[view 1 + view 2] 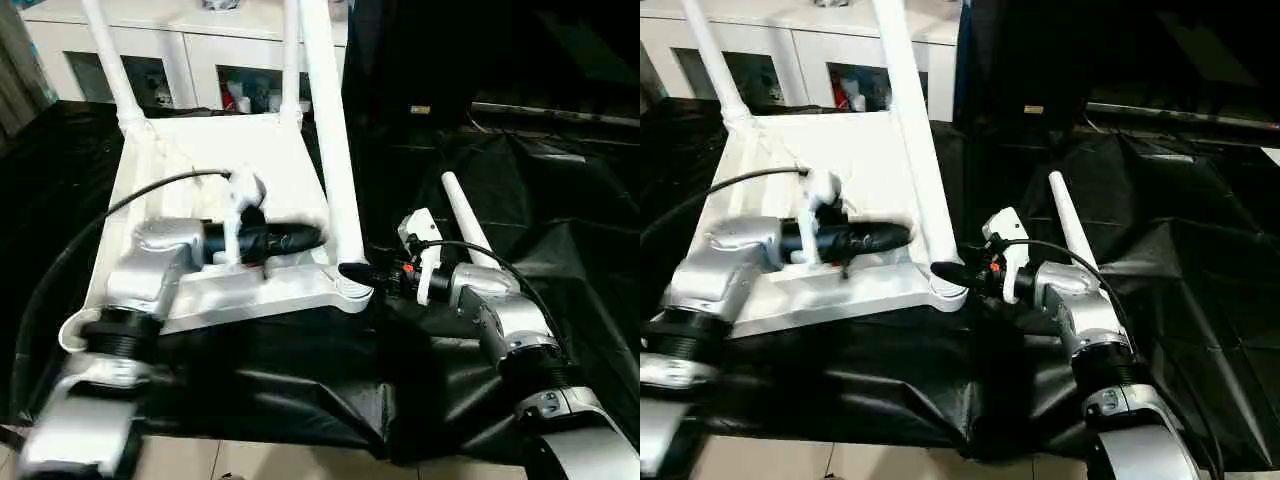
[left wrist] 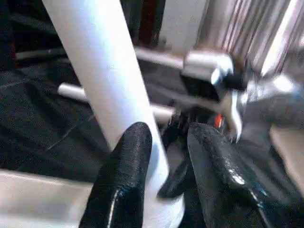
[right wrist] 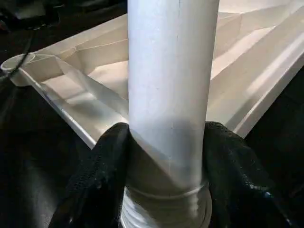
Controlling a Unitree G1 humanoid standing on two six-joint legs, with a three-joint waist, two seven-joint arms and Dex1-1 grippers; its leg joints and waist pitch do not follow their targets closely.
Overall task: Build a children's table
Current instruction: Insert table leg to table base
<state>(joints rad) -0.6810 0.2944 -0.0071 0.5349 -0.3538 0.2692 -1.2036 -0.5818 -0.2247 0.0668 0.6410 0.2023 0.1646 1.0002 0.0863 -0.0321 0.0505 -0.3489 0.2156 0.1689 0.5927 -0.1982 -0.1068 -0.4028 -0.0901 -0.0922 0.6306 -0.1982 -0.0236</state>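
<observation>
On the black cloth [image 1: 300,380] you had the tabletop [image 1: 250,150] upside down with three legs up, the right tool [image 1: 952,272] clamped on the near leg [image 1: 330,150], the left tool [image 1: 300,238] parted beside it, and a fourth leg [image 1: 465,225] lying loose.

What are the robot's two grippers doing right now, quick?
Left gripper: open, its fingers beside the near table leg, not squeezing it.
Right gripper: closed on that same leg, low down by the corner of the tabletop.
</observation>
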